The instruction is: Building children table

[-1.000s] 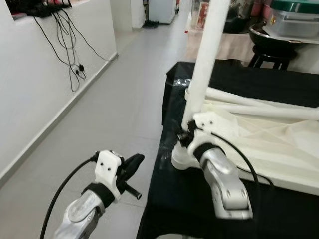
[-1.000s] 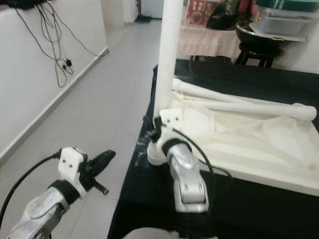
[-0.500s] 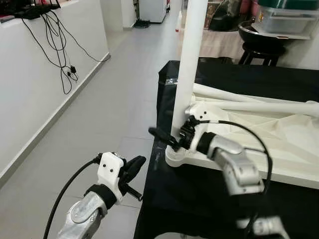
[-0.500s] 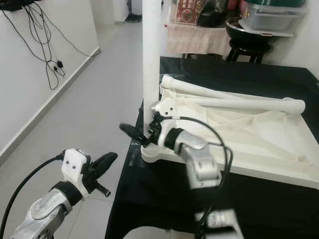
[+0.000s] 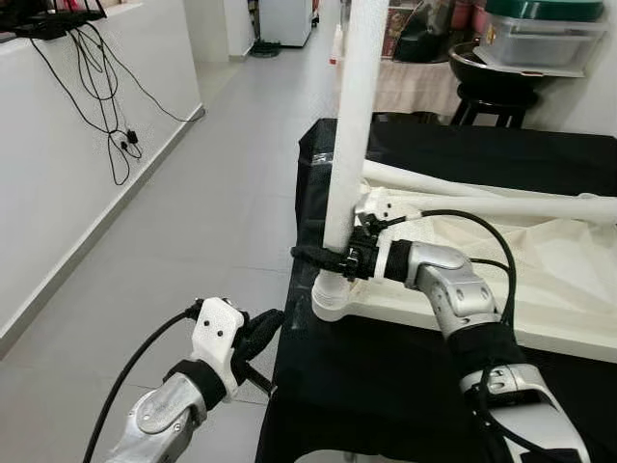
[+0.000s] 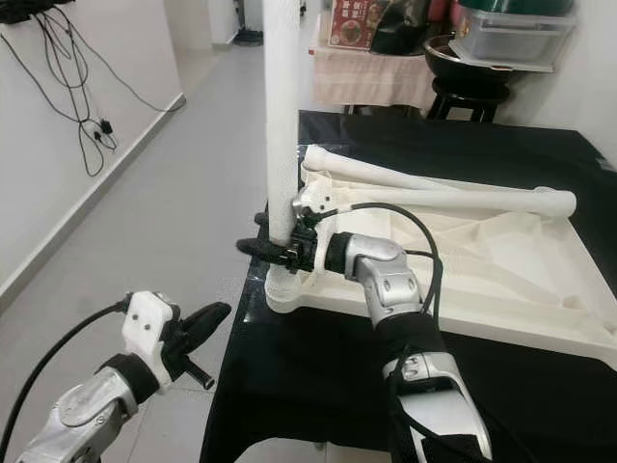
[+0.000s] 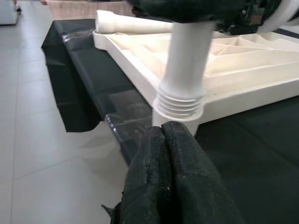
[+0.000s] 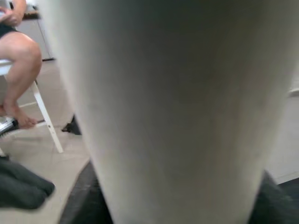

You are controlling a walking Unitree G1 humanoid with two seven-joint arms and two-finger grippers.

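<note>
At the near-left corner of the upturned tabletop (image 6: 501, 289) on the black surface (image 6: 318, 376): right pincer (image 5: 323, 257) clamped round the leg (image 5: 349, 145) just above its threaded socket, probably for screwing it home. Leg upright, long axis vertical. Left pincer (image 7: 170, 140) pressed shut, empty, beside the surface.

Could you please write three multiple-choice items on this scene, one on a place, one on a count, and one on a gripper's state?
1. Where does the upright table leg stand?
A. In the tabletop's corner socket
B. On the floor
C. On the stool

2. How many loose legs lie on the upturned tabletop?
A. None
B. Two
C. Five

3. How is the left gripper?
A. Shut, empty
B. Clamped on a leg
C. Wide open

Answers: 1 A, threaded base sits in the corner; 2 B, two tubes lie there; 3 A, fingers pressed together off the table.
</note>
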